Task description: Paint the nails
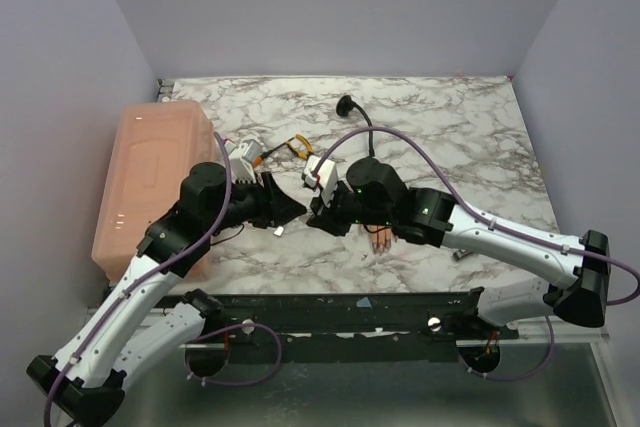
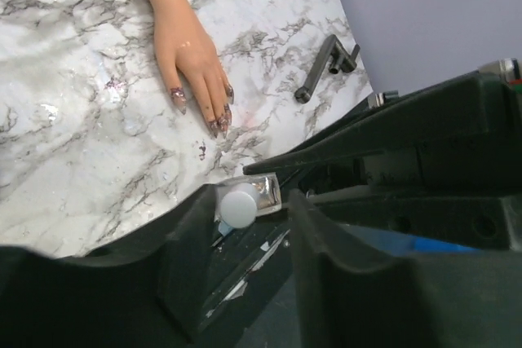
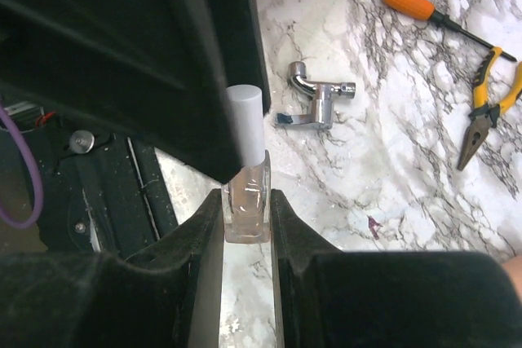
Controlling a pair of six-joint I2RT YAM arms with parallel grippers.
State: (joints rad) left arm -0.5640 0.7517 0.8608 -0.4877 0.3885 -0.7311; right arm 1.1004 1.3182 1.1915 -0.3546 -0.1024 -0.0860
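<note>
I have the right gripper (image 3: pixel 245 201) clamped on the polish bottle (image 3: pixel 245 216) and the left gripper (image 2: pixel 249 211), jaws partly apart, bracketing its white cap (image 2: pixel 239 205); the mannequin hand (image 2: pixel 183 46) lies upper left in the left wrist view, nails (image 2: pixel 222 124) pointing down-frame toward that gripper.

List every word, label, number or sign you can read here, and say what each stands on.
No text can be read in any view.
The polish bottle shows no label, and the pliers, the screwdriver and the pink bin show no lettering.
</note>
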